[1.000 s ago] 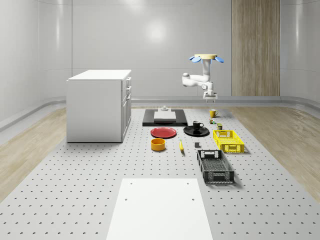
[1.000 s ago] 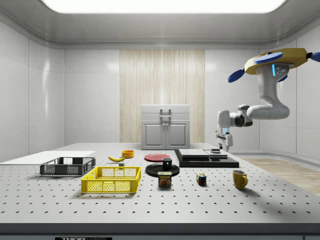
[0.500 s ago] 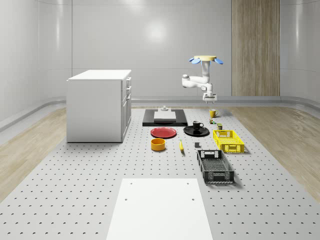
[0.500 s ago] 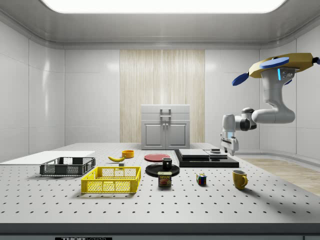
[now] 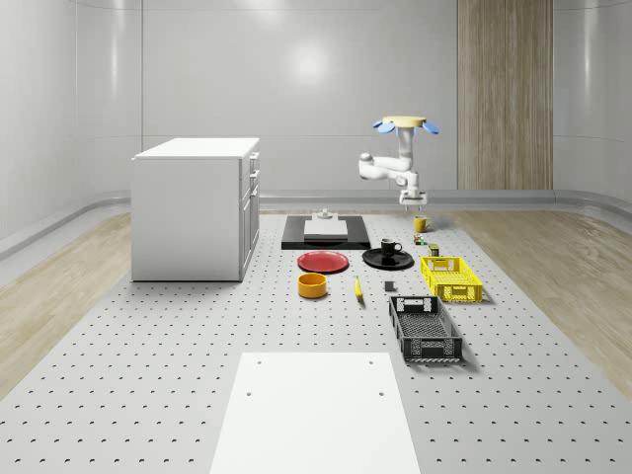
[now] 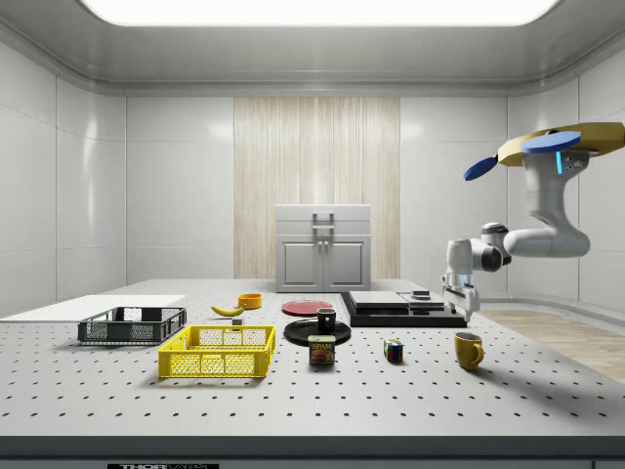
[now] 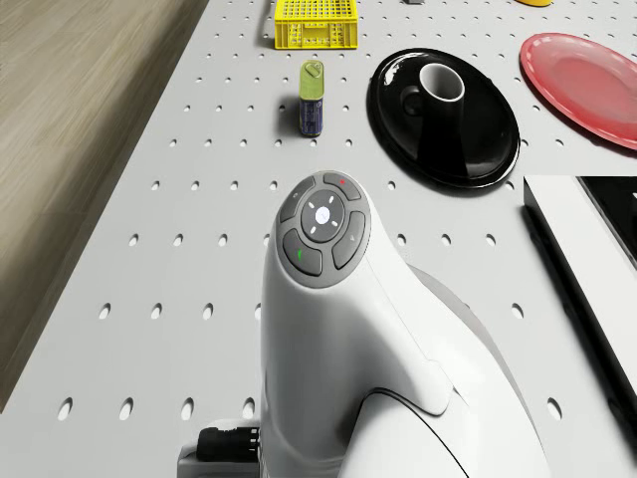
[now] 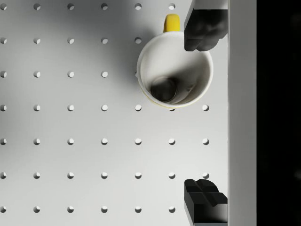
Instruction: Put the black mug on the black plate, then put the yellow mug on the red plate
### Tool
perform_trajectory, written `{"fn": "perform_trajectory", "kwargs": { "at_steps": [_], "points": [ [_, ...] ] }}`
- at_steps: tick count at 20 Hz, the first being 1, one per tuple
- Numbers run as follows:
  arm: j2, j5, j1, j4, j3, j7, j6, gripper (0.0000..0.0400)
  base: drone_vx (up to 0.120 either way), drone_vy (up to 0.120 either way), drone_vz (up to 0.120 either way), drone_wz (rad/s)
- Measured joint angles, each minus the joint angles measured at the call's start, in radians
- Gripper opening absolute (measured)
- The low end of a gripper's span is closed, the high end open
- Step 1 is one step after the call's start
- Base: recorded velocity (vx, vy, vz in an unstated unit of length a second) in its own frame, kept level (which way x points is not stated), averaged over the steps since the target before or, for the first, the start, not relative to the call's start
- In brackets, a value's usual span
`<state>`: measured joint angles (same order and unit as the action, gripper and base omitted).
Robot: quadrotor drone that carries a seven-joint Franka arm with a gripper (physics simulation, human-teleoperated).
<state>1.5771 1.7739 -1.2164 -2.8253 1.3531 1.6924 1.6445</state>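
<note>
Since a second ago the drone (image 6: 571, 147) has sunk lower and shifted toward the side view's right, bringing the gripper (image 6: 459, 301) down above the yellow mug (image 6: 469, 350).

The grey perforated table (image 5: 148, 375) carries everything; the drone hovers over its far end, past the white cabinet (image 5: 196, 205). Its white arm (image 6: 532, 237) bends down to the gripper, whose two dark fingers (image 8: 203, 28) are spread wide apart and hold nothing, poised above the yellow mug without touching it. Seen from the wrist, that mug stands upright, one finger overlapping its rim. The black mug (image 7: 441, 92) already sits upright on the black plate (image 7: 398, 119). The red plate (image 7: 587, 85) lies bare just beside it. Between the yellow crate (image 6: 217, 353) and the yellow mug stand a can (image 6: 321, 350) and a small cube (image 6: 393, 350).
</note>
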Motion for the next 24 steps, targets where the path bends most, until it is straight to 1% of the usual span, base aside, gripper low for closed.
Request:
{"fn": "perform_trajectory", "kwargs": {
  "at_steps": [1,5,14,24],
  "points": [
    [0.0,0.0,0.0,0.0,0.0,0.0,0.0,0.04,-0.08,0.0,0.0,0.0],
    [0.0,0.008,-0.001,0.002,-0.008,0.0,0.003,0.04,0.0,0.0,0.0,0.0],
    [-0.003,0.1,-0.021,0.027,-0.106,0.004,0.037,0.04,0.0,0.0,0.0,0.0],
    [-0.023,0.136,-0.064,0.047,-0.14,0.032,0.036,0.04,0.0,0.0,0.0,0.0]
  ]
}}
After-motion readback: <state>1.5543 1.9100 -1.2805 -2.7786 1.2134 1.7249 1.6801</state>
